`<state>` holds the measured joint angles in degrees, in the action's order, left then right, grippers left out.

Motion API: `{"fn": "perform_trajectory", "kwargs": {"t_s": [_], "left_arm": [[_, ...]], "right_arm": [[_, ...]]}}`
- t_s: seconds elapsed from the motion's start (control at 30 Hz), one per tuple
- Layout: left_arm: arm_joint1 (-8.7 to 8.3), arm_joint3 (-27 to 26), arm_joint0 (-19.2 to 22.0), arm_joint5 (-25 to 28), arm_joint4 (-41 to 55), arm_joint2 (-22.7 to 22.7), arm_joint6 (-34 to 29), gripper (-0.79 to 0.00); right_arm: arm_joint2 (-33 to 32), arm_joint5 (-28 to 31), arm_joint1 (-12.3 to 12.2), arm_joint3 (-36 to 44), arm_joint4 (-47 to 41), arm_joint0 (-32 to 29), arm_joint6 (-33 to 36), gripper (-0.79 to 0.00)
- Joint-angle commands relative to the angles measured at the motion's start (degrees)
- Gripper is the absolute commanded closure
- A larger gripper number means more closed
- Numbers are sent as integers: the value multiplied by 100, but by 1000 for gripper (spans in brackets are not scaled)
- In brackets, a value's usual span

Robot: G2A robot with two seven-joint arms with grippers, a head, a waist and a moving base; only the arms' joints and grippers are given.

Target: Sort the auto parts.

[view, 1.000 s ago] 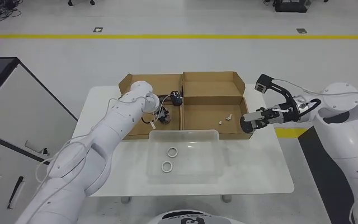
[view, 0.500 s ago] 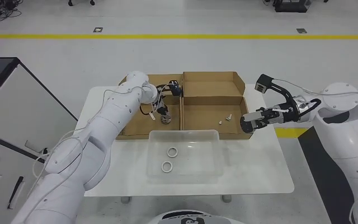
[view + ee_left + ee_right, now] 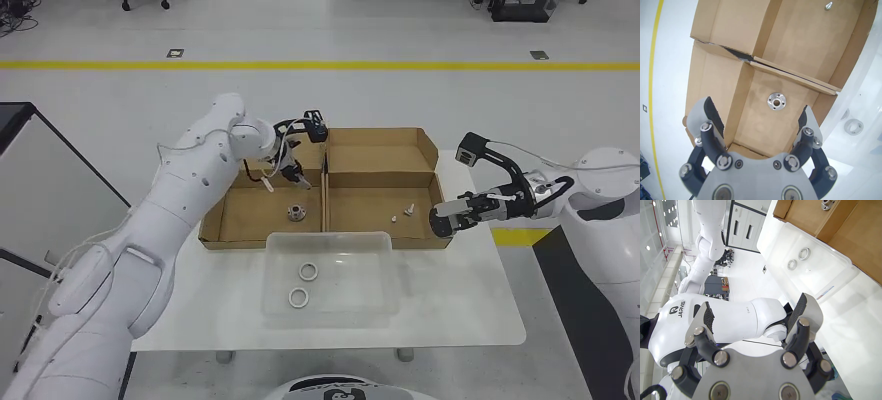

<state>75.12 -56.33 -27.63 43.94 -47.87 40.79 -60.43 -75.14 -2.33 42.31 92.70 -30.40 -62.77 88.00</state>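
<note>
Looking over the worktop [image 3: 470,300], you are seeing three containers: two open cardboard boxes sitting side by side at the back and one clear plastic bin [image 3: 325,237] lying just in front of them. The left box [image 3: 250,218] is holding one metal flange [image 3: 296,211], which is resting flat in the front half, near the wall shared with the neighbouring box. The right box [image 3: 360,208] is holding two small pale fasteners [image 3: 408,210] [image 3: 395,216], lying close together in its front half. The bin is carrying two metal rings [image 3: 309,271] [image 3: 298,297], one just behind the other, apart from each other.

Your left end effector [image 3: 757,106] is hovering above the left box, toward its rear half, with its fingers spread wide and nothing between them; the flange is sitting below it, untouched. Your right end effector [image 3: 755,301] is hanging at the outer side of the right box, beside its wall, likewise spread and gripping nothing.
</note>
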Motion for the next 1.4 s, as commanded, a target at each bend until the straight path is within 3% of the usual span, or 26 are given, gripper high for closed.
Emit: {"fn": "perform_trajectory", "kwargs": {"t_s": [0.0, 0.37, 0.57, 0.7, 0.97, 1.37], "left_arm": [[-176, -647, -244, -174, 179, 55, -166, -785], [-1280, -3502, -1174, -1149, 1287, 341, -1142, -785], [-1726, -4309, -1320, -1364, 1709, 49, -1357, -785], [-1947, -4557, -1272, -1390, 1912, -107, -1383, -785], [-2242, -4897, -1145, -1425, 2441, -448, -1417, -785], [-2256, -4893, -1158, -1429, 2478, -449, -1390, -785]], "right_arm": [[0, 0, 0, 0, 0, 0, 0, -785], [0, 0, 0, 0, 0, 0, 0, -785], [0, 0, 0, 0, 0, 0, 0, -785], [0, 0, 0, 0, 0, 0, 0, -785], [0, 0, 0, 0, 0, 0, 0, -785], [0, 0, 0, 0, 0, 0, 0, -785]]}}
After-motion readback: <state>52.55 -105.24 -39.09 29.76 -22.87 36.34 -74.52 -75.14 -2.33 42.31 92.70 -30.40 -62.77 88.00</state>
